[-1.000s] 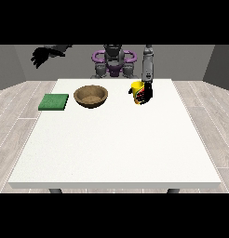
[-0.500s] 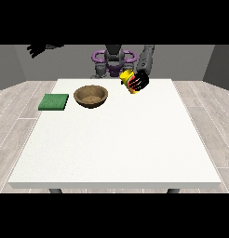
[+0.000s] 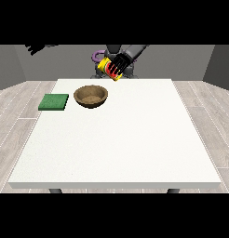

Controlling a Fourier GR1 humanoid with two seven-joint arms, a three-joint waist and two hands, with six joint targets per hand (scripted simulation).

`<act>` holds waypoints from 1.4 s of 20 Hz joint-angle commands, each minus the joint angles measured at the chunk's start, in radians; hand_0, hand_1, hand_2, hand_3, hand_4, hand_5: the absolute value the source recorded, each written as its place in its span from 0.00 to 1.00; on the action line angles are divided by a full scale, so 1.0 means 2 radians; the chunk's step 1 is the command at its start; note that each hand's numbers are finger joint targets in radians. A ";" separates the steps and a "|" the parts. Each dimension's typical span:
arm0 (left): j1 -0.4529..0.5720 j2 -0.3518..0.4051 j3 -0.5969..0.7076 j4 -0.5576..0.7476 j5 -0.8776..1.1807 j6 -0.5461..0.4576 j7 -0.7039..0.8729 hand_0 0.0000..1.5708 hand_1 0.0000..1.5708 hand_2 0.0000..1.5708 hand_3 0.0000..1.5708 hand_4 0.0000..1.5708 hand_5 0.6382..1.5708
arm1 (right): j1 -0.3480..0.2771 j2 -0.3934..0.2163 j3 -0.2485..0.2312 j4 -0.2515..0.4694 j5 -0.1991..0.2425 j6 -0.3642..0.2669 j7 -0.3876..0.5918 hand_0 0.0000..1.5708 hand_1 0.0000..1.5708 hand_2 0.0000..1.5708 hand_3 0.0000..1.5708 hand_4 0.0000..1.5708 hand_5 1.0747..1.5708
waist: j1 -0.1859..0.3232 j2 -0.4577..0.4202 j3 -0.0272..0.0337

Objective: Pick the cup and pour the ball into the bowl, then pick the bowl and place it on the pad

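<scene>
A yellow and red cup [image 3: 107,68] hangs tilted in the air above the table's far edge, just right of and behind the brown bowl [image 3: 90,96]. The hand at the view's right [image 3: 120,63] has its black fingers curled round the cup. The ball does not show. The bowl stands on the white table [image 3: 121,135] at the far left, and a green pad [image 3: 54,102] lies flat to its left. The hand at the view's left [image 3: 37,47] is raised high off to the left side, away from everything; its fingers are too small to read.
The robot's torso [image 3: 117,58] with purple rings stands behind the table's far edge. The white tabletop stretches wide towards the camera in front of the bowl and pad.
The hand at the view's right has lifted the cup off the table and carried it left towards the bowl, tipping it. The other hand has risen higher and farther left.
</scene>
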 commanded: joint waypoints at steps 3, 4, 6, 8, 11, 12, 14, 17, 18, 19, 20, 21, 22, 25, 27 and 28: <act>-0.040 -0.004 -0.102 0.035 -0.113 -0.028 0.118 0.83 0.83 1.00 1.00 0.71 0.99 | -0.025 -0.007 -0.011 0.029 -0.003 -0.011 0.005 0.00 0.00 0.00 0.00 0.27 1.00 | 0.012 -0.022 -0.0002; -0.063 -0.004 -0.101 0.059 -0.142 -0.021 0.148 0.80 0.80 1.00 1.00 0.71 0.99 | 0.005 0.017 0.010 0.019 0.008 0.008 -0.028 0.00 0.00 0.00 0.00 0.27 1.00 | -0.012 -0.010 0.0000; -0.049 -0.004 -0.121 0.064 -0.165 -0.047 0.152 0.77 0.77 1.00 1.00 0.68 1.00 | -0.003 -0.005 -0.008 0.030 -0.004 0.003 -0.003 0.00 0.00 0.00 0.07 0.27 1.00 | 0.008 -0.023 -0.0006; -0.080 0.000 -0.119 0.077 -0.192 -0.058 0.174 0.20 0.20 1.00 0.89 0.63 0.99 | -0.018 -0.026 -0.023 0.036 -0.022 0.022 0.000 0.00 0.00 0.00 0.11 0.28 1.00 | 0.007 -0.003 -0.0008; -0.054 -0.003 -0.160 0.060 -0.220 -0.092 0.195 0.00 0.00 1.00 0.90 0.57 0.99 | 0.028 -0.005 -0.010 0.047 0.006 0.012 -0.023 0.00 0.00 0.00 0.17 0.28 1.00 | 0.026 -0.042 -0.0008; -0.087 0.006 -0.139 0.066 -0.220 -0.111 0.183 0.00 0.00 1.00 0.91 0.55 0.99 | -0.004 -0.003 -0.011 0.037 -0.008 -0.001 0.003 0.00 0.00 0.00 0.16 0.29 1.00 | 0.031 -0.033 -0.0011; -0.087 -0.004 -0.146 0.048 -0.233 -0.134 0.218 0.00 0.00 1.00 0.86 0.51 0.97 | 0.004 -0.014 -0.015 0.041 -0.014 0.014 0.003 0.00 0.00 0.00 0.15 0.28 1.00 | 0.021 -0.032 -0.0012; -0.090 -0.001 -0.157 0.051 -0.279 -0.127 0.228 0.16 0.16 1.00 0.92 0.42 0.96 | 0.018 -0.008 -0.020 0.054 -0.005 0.016 -0.034 0.00 0.00 0.00 0.22 0.28 1.00 | 0.039 -0.018 -0.0011; -0.097 0.001 -0.145 0.063 -0.285 -0.135 0.236 0.32 0.32 1.00 0.94 0.34 0.95 | -0.001 -0.003 -0.010 0.036 -0.015 0.007 0.003 0.00 0.00 0.00 0.26 0.27 1.00 | 0.024 -0.014 -0.0013; -0.105 0.024 -0.144 0.064 -0.292 -0.129 0.221 0.49 0.49 1.00 0.94 0.27 0.94 | 0.009 -0.011 -0.016 0.036 -0.017 0.022 -0.012 0.00 0.00 0.00 0.28 0.28 1.00 | 0.016 -0.005 -0.0012; -0.074 0.012 -0.159 0.057 -0.304 -0.123 0.217 0.57 0.57 1.00 0.96 0.36 0.97 | 0.009 -0.003 -0.015 0.035 -0.013 0.010 -0.016 0.00 0.00 0.00 0.27 0.28 1.00 | 0.031 -0.009 -0.0013; -0.105 0.011 -0.140 0.060 -0.298 -0.147 0.218 0.55 0.55 1.00 1.00 0.35 0.97 | 0.019 -0.019 -0.025 0.040 -0.025 0.044 -0.035 0.00 0.00 0.00 0.27 0.28 1.00 | 0.010 0.010 -0.0012; -0.080 0.017 -0.145 0.037 -0.297 -0.139 0.189 0.34 0.34 0.92 1.00 0.32 0.97 | 0.015 -0.005 -0.025 0.048 -0.009 0.007 -0.043 0.00 0.00 0.00 0.27 0.28 1.00 | 0.040 0.007 -0.0012; -0.099 -0.003 -0.174 0.034 -0.326 -0.179 0.229 0.00 0.00 0.46 0.96 0.35 0.98 | -0.013 -0.025 -0.028 0.050 -0.028 0.028 -0.022 0.00 0.00 0.00 0.26 0.28 1.00 | 0.017 0.017 -0.0011; -0.113 -0.003 -0.164 0.034 -0.320 -0.212 0.210 0.00 0.00 0.70 0.99 0.50 1.00 | -0.011 0.003 -0.010 0.036 -0.014 0.004 -0.024 0.00 0.00 0.00 0.22 0.29 1.00 | 0.010 0.017 -0.0012; -0.122 -0.004 -0.168 0.039 -0.337 -0.203 0.212 0.00 0.00 0.73 0.99 0.55 1.00 | -0.020 0.011 -0.004 0.034 -0.008 0.000 -0.037 0.00 0.00 0.00 0.17 0.29 1.00 | 0.013 0.035 -0.0012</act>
